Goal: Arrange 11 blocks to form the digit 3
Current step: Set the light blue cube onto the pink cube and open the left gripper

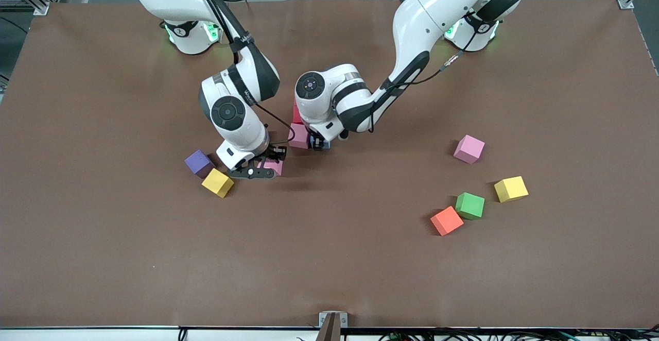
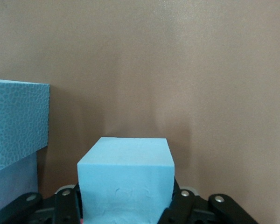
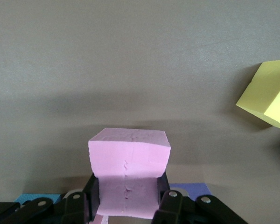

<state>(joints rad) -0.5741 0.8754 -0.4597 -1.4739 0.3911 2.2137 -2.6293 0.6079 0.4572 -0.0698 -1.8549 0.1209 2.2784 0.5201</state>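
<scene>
My left gripper point(image 1: 320, 143) point(image 2: 126, 200) is shut on a light blue block point(image 2: 126, 172), low by the started digit 3. Of that figure I see a pink block point(image 1: 298, 136), a red block point(image 1: 297, 112) and another light blue block point(image 2: 16, 121); the left arm hides the rest. My right gripper point(image 1: 270, 165) point(image 3: 127, 193) is shut on a pink block point(image 1: 276, 166) point(image 3: 129, 158), held up over the table beside a yellow block point(image 1: 218, 182) point(image 3: 268, 95). Toward the left arm's end lie a yellow block point(image 1: 511, 188), a green block point(image 1: 470, 205) and an orange block point(image 1: 446, 220).
A purple cube point(image 1: 198, 162) sits against the yellow block by my right gripper. A paler lilac-pink cube point(image 1: 469, 149) lies farther from the front camera than the green block. The brown mat point(image 1: 329, 269) covers the table.
</scene>
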